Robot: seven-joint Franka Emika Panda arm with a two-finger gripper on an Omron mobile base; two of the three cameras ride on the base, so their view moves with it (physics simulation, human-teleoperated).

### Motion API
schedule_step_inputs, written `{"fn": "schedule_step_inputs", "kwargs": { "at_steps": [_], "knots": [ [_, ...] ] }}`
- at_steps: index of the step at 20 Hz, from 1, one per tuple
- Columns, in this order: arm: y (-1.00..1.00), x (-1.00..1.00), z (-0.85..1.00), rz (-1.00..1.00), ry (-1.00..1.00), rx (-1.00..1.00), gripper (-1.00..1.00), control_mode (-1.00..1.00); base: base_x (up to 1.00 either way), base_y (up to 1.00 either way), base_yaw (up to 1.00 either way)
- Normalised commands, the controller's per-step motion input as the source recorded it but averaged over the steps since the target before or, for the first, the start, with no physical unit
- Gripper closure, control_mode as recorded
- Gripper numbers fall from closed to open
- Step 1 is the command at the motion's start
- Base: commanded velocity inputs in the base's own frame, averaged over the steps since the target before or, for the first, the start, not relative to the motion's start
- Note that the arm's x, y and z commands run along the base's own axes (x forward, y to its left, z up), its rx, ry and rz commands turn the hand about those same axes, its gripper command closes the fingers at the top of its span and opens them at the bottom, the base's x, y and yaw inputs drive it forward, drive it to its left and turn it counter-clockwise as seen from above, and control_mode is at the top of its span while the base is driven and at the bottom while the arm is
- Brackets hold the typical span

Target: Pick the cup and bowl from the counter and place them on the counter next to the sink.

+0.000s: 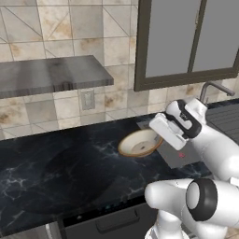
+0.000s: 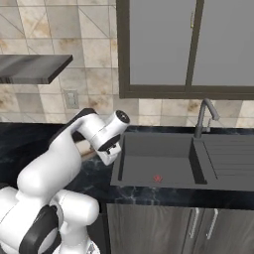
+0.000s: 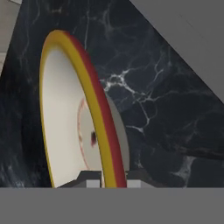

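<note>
My gripper (image 1: 158, 140) is shut on the rim of the bowl (image 1: 138, 143), a shallow bowl, cream inside with a golden-brown rim. The bowl hangs tilted just above the black marble counter (image 1: 70, 163), close to the left edge of the grey sink (image 2: 158, 158). In the hand view the bowl (image 3: 65, 118) stands on edge, and its yellow and red rim runs down between my gripper's (image 3: 110, 183) two fingertips. The veined counter (image 3: 148, 87) lies behind it. The cup is out of view.
A curved metal faucet (image 2: 203, 116) rises behind the sink, with the ribbed drainboard (image 2: 228, 156) to its right. A grey shelf (image 1: 51, 74) hangs on the tiled wall above the counter's left part. A window sits over the sink.
</note>
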Motion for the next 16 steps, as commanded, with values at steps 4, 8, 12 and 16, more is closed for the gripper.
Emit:
{"fn": "schedule_step_inputs", "kwargs": {
  "at_steps": [4, 8, 12, 16],
  "knots": [
    [-0.04, 0.0, -0.16, -0.03, 0.0, -0.09, 1.0, -1.0, 0.0, 0.0, 0.0],
    [0.0, 0.0, -0.27, -0.04, 0.0, -0.07, 1.0, -1.0, 0.0, 0.0, 0.0],
    [0.0, 0.07, -0.2, -0.03, 0.0, -0.01, 1.0, -1.0, 0.0, 0.0, 0.0],
    [0.0, 0.11, -0.33, -0.03, 0.0, 0.0, 1.0, -1.0, 0.0, 0.0, 0.0]
  ]
}}
